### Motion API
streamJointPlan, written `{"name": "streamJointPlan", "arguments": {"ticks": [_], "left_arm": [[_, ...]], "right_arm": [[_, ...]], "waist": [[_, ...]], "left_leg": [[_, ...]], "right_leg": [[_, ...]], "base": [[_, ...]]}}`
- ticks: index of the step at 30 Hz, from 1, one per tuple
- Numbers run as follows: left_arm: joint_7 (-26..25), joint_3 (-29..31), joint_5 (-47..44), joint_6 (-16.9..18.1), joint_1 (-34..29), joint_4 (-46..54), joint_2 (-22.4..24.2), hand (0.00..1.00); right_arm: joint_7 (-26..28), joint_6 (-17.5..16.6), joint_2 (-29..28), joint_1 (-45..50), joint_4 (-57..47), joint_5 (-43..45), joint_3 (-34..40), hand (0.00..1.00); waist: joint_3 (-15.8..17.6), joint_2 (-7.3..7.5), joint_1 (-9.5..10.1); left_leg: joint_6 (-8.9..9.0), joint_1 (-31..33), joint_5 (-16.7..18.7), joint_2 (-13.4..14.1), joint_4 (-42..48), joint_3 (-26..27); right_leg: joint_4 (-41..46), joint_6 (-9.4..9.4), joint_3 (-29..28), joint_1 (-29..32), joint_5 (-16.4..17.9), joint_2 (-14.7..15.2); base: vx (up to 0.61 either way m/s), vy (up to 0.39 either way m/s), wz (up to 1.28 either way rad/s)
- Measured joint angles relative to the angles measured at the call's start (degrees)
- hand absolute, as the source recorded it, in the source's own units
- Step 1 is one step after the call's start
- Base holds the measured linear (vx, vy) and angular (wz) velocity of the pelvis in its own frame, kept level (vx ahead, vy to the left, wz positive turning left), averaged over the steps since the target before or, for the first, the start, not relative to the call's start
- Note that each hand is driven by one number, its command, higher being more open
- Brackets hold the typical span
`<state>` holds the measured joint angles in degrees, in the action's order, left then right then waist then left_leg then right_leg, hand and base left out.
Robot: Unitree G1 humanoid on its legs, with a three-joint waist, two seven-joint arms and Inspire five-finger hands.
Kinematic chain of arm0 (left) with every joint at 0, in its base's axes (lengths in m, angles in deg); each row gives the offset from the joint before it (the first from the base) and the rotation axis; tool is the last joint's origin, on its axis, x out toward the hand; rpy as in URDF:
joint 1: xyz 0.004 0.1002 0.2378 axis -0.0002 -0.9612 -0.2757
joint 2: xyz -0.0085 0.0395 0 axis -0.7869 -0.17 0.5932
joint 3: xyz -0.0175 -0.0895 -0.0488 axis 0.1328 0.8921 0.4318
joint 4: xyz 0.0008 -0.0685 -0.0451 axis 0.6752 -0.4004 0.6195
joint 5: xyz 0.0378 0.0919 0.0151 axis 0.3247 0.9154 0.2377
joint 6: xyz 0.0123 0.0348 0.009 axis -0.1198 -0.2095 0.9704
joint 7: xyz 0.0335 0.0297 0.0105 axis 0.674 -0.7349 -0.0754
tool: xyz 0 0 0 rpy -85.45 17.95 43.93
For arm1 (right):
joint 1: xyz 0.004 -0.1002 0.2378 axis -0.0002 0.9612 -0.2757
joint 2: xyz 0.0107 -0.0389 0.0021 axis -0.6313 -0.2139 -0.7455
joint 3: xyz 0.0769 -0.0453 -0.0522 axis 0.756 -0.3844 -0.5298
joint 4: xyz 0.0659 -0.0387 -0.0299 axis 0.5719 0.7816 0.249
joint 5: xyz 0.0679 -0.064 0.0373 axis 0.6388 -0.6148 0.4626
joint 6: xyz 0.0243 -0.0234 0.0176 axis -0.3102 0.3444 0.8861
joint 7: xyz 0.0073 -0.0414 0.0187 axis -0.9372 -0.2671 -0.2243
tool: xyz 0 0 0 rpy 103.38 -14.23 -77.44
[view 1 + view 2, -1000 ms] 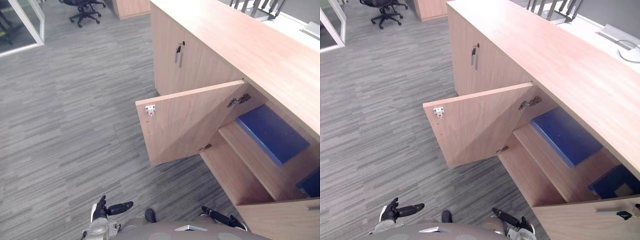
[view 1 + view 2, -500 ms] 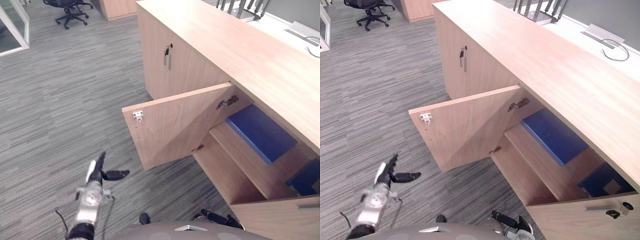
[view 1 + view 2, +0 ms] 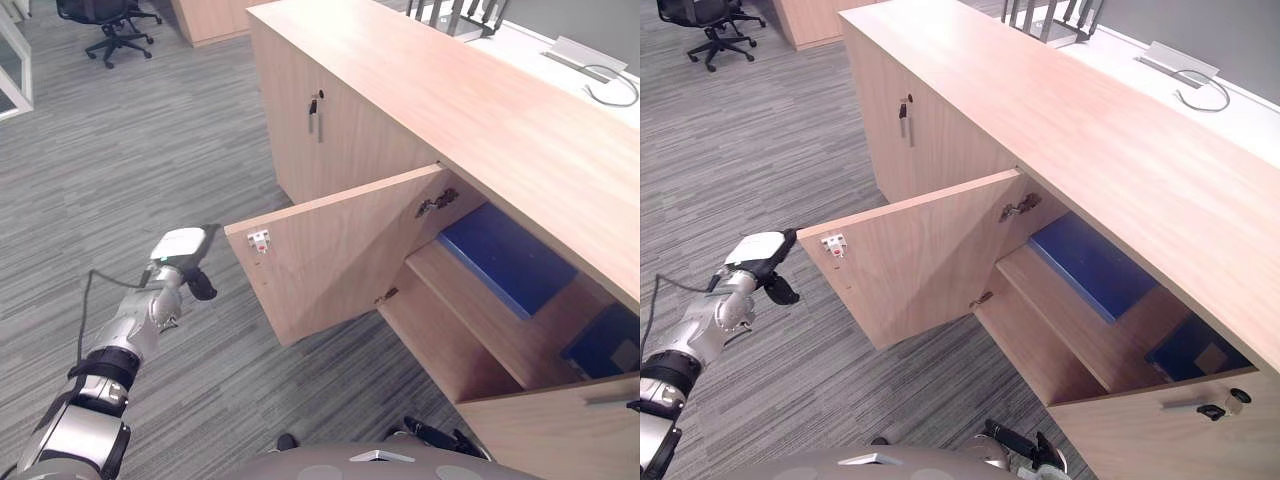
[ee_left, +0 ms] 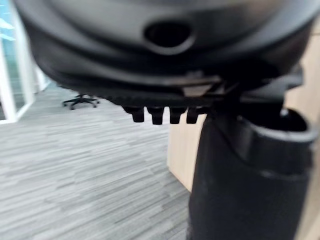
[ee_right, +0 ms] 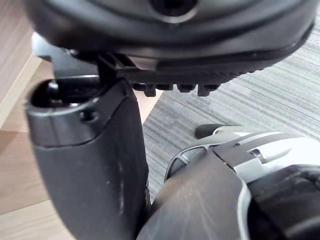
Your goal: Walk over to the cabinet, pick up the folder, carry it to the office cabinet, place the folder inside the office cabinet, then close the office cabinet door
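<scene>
left robot hand (image 3: 182,255), fingers straight and empty, hovers just beside the cabinet door (image 3: 330,250); blue folder (image 3: 505,258) lies inside

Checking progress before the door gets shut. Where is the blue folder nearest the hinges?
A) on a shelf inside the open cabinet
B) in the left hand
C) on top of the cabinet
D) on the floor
A: the blue folder lies flat on the shelf behind the open door.
</scene>
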<state>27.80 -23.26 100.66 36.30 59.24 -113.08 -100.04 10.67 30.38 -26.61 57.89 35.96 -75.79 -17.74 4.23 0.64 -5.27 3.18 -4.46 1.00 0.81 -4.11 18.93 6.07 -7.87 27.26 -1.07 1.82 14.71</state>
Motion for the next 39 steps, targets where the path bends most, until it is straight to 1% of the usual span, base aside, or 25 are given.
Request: {"name": "streamJointPlan", "arguments": {"ticks": [4,6,8,11,12,14,16,19,21,22,24,25,26,27,29,30,31,32,33,35,36,39], "left_arm": [[-0.8,-5.2,4.2,1.9,2.0,0.7,-0.3,1.00],[-1.9,-5.9,4.2,1.6,2.0,1.5,-0.3,1.00],[-2.3,-7.0,4.0,1.6,2.0,2.8,-0.3,1.00],[-3.0,-11.3,1.6,1.7,2.0,5.0,0.5,1.00],[-3.3,-13.9,1.5,1.8,1.9,6.2,1.5,1.00],[-3.2,-17.0,0.7,3.2,0.6,9.0,1.0,1.00],[-1.2,-20.5,-4.2,4.5,-1.8,12.8,1.4,1.00],[2.6,-22.4,-9.6,5.3,-4.4,14.6,3.5,1.00],[5.7,-23.8,-12.4,5.6,-8.2,16.5,7.4,1.00],[6.5,-24.3,-13.5,5.6,-9.1,16.9,8.3,1.00],[10.4,-25.1,-17.4,5.6,-13.3,17.5,12.9,1.00],[11.1,-25.0,-18.8,5.5,-14.3,17.5,14.1,1.00],[12.9,-25.4,-20.5,5.6,-15.6,17.9,16.2,1.00],[14.5,-25.9,-21.0,5.6,-16.7,18.7,17.7,1.00],[16.2,-26.5,-21.0,5.8,-17.2,19.3,19.2,1.00],[16.8,-26.6,-21.0,5.8,-17.2,19.4,20.1,1.00],[16.9,-26.5,-21.0,5.7,-17.2,19.4,20.4,1.00],[17.0,-26.3,-21.0,5.7,-17.2,19.4,20.9,1.00],[17.2,-25.9,-21.0,5.6,-17.2,19.4,21.4,1.00],[17.5,-24.3,-21.0,5.4,-17.8,19.4,21.4,1.00],[17.5,-22.2,-21.0,5.1,-18.9,19.4,21.7,1.00],[17.3,-20.3,-20.9,4.2,-19.6,19.4,22.1,1.00]], "right_arm": [[0.2,-0.7,-0.1,0.1,0.0,0.0,0.4,1.00],[0.1,-1.0,-0.2,0.2,-0.1,0.0,0.5,1.00],[0.1,-1.0,-0.3,0.5,-0.5,0.0,0.8,1.00],[0.2,-1.0,-0.3,0.8,-0.9,-0.3,0.9,1.00],[0.3,-1.0,-0.3,0.8,-1.0,-2.1,1.2,1.00],[0.7,-1.2,-0.2,0.9,-1.3,-5.0,2.2,1.00],[1.4,-1.2,0.1,0.9,-1.3,-8.7,3.5,1.00],[3.1,-1.2,0.7,0.8,-1.7,-13.7,4.5,1.00],[6.1,-1.3,0.9,0.8,-2.0,-18.2,6.2,1.00],[6.9,-1.3,1.0,0.8,-2.3,-18.9,6.5,1.00],[11.1,-1.8,1.7,0.8,-4.3,-25.7,6.4,1.00],[12.0,-2.1,2.0,0.8,-4.5,-27.1,6.1,1.00],[13.7,-2.4,2.8,0.8,-4.7,-29.5,5.7,1.00],[16.0,-3.1,3.6,0.8,-5.6,-32.2,4.8,1.00],[18.3,-4.9,5.4,0.8,-6.6,-35.2,2.9,1.00],[20.0,-5.9,8.3,2.2,-6.8,-40.9,-0.4,1.00],[20.4,-6.3,9.5,3.0,-6.9,-42.6,-1.5,1.00],[21.8,-6.3,12.0,5.9,-6.7,-48.4,-6.4,1.00],[23.2,-6.2,13.3,9.3,-6.0,-53.7,-10.6,1.00],[24.2,-5.9,13.5,13.3,-3.6,-58.3,-14.6,1.00],[25.2,-5.8,12.9,16.5,-0.9,-61.7,-17.6,1.00],[26.9,-6.1,10.4,21.1,2.8,-63.1,-19.6,1.00]], "waist": [[0.0,-0.07,-0.77],[0.0,-0.06,-1.07],[0.0,-0.07,-0.98],[0.1,0.11,-0.96],[0.2,0.24,-0.96],[0.3,0.36,-0.73],[0.3,0.39,-0.16],[0.3,0.52,-0.04],[0.3,0.52,-0.43],[0.3,0.54,-0.59],[0.4,0.71,-1.42],[0.4,0.77,-1.40],[0.4,0.83,-1.30],[0.4,0.83,-1.33],[0.5,0.87,-1.46],[0.5,0.91,-1.59],[0.5,0.84,-1.58],[0.5,0.76,-1.44],[0.5,0.51,-1.19],[0.6,0.15,-1.28],[0.4,-0.14,-1.60],[0.0,-0.74,-2.77]], "left_leg": [[0.76,0.0,0.6,0.3,1.7,0.3],[0.89,0.0,0.7,0.5,1.9,0.3],[0.89,0.1,0.7,0.6,1.9,0.3],[0.94,0.0,0.8,0.7,1.9,0.2],[0.88,0.1,1.0,0.7,2.0,0.3],[0.89,0.1,1.0,0.6,2.1,0.3],[0.66,0.1,1.4,0.7,2.3,0.3],[0.27,0.2,1.8,0.5,3.0,0.4],[-0.10,0.2,2.0,0.2,3.1,0.6],[-0.17,0.3,2.1,0.2,3.1,0.6],[-0.25,0.3,2.1,0.2,3.1,0.8],[-0.30,0.3,2.1,0.2,3.2,0.9],[-0.49,0.6,2.3,0.4,3.5,0.9],[-0.75,1.1,2.5,0.6,4.2,0.9],[-0.76,1.6,2.6,0.7,5.0,0.9],[-0.69,1.8,2.7,0.8,5.2,0.5],[-0.68,1.8,2.7,0.8,5.3,0.4],[-0.66,1.9,2.8,0.9,5.3,0.0],[-0.65,2.0,2.8,1.1,5.3,-0.2],[-0.63,2.1,2.8,1.3,5.3,-0.2],[-0.61,2.1,2.8,1.5,5.2,-0.1],[-0.60,2.1,2.8,1.5,4.9,0.0]], "right_leg": [[0.9,0.47,-0.5,0.0,0.3,0.2],[1.1,0.75,-0.4,0.0,0.5,0.1],[1.2,0.81,-0.2,0.1,0.5,0.0],[2.0,0.94,0.0,0.2,0.6,0.2],[2.0,0.94,0.1,0.2,0.6,0.3],[2.1,0.94,0.4,0.1,0.6,0.4],[2.6,0.88,0.9,0.1,0.7,0.6],[3.1,0.76,0.9,0.1,0.7,1.0],[2.8,0.67,0.9,0.1,0.7,1.3],[2.8,0.65,0.9,0.1,0.7,1.3],[2.7,0.43,0.9,0.1,0.7,1.3],[2.7,0.35,0.9,0.1,0.8,1.2],[2.6,0.28,0.9,0.1,0.8,1.2],[2.4,0.27,1.0,0.2,0.8,1.1],[1.9,0.00,1.0,0.2,0.7,0.9],[1.8,-0.02,1.4,0.1,0.6,0.9],[1.8,-0.02,1.5,0.1,0.6,0.9],[1.8,-0.02,1.9,0.0,0.7,0.8],[1.8,-0.04,2.1,-0.1,0.7,0.7],[1.8,-0.04,2.1,-0.1,0.7,0.4],[1.8,0.01,2.1,-0.1,0.7,0.2],[1.9,0.12,2.1,0.1,0.9,0.1]], "base": [[0.01,-0.015,-0.07],[0.00,0.000,0.00],[0.00,-0.010,0.03],[0.00,-0.002,0.04],[0.00,0.000,0.00],[-0.01,0.000,0.04],[-0.03,0.006,0.16],[-0.02,0.014,0.00],[-0.02,0.018,-0.10],[-0.01,0.007,-0.07],[0.00,-0.009,-0.08],[-0.01,-0.017,-0.04],[0.00,0.000,0.00],[0.00,0.000,0.00],[-0.01,-0.010,0.02],[-0.02,-0.018,0.08],[-0.03,-0.013,0.18],[-0.02,-0.008,0.15],[-0.01,-0.008,0.13],[0.02,-0.012,-0.04],[0.03,-0.025,-0.09],[0.01,-0.007,-0.05]]}}
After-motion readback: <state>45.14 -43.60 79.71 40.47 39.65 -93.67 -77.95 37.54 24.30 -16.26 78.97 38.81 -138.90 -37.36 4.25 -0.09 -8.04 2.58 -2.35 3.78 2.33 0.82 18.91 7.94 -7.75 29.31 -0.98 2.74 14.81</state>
